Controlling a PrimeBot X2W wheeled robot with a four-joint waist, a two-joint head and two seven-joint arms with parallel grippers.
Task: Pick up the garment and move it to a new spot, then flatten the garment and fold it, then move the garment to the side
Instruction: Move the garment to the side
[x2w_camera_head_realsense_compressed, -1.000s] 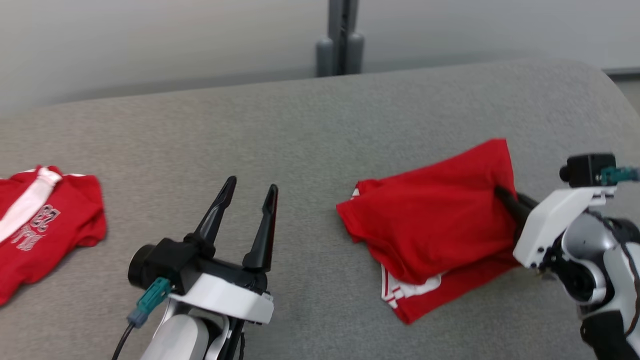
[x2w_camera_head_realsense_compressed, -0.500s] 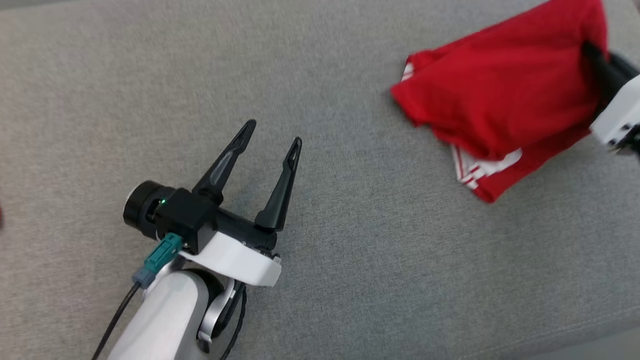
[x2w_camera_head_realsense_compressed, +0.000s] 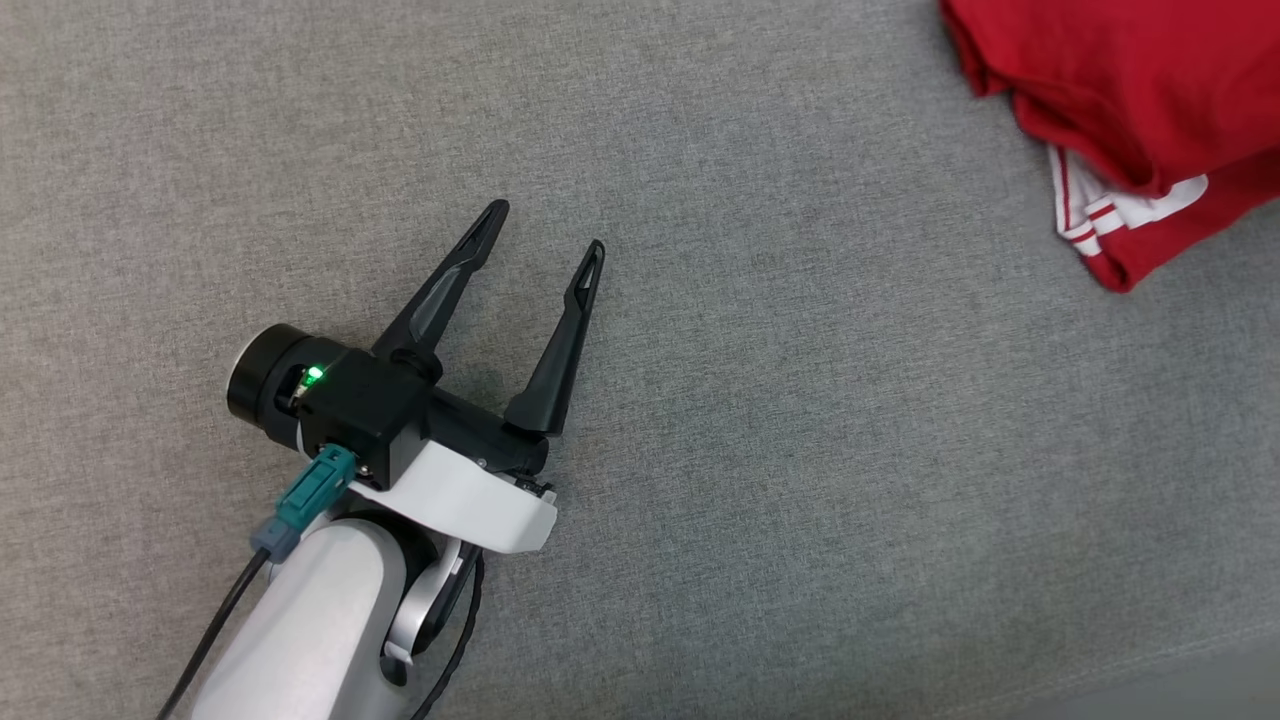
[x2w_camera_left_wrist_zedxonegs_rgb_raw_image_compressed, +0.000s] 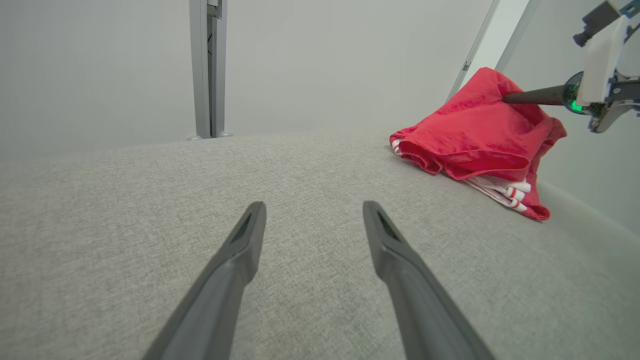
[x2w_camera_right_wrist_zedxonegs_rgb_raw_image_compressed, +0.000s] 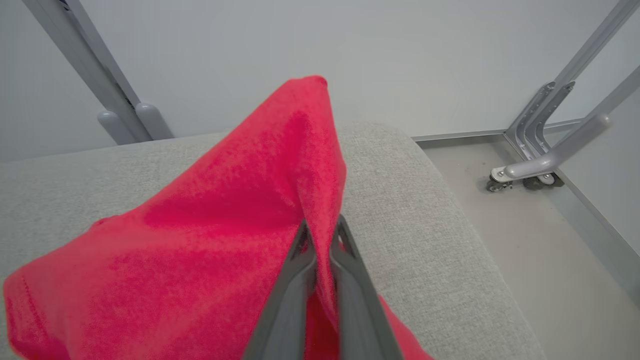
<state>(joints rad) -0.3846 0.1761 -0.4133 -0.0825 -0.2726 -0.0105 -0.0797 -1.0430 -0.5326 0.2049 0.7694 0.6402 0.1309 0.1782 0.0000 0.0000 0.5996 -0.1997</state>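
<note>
garment (x2w_camera_left_wrist_zedxonegs_rgb_raw_image_compressed: 470, 135): red fabric, white striped trim, bunched in loose folds at the right end of the grey padded surface (x2w_camera_head_realsense_compressed: 800, 450). right gripper (x2w_camera_right_wrist_zedxonegs_rgb_raw_image_compressed: 320, 230): clamped on a raised fold. left gripper (x2w_camera_head_realsense_compressed: 546, 227): spread wide, empty, well apart from the garment.

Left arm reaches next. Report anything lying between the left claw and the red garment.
Nothing visible does. Bare grey fabric surface runs from the open left claw to the red garment, whose raised edge the right claw pinches.
</note>
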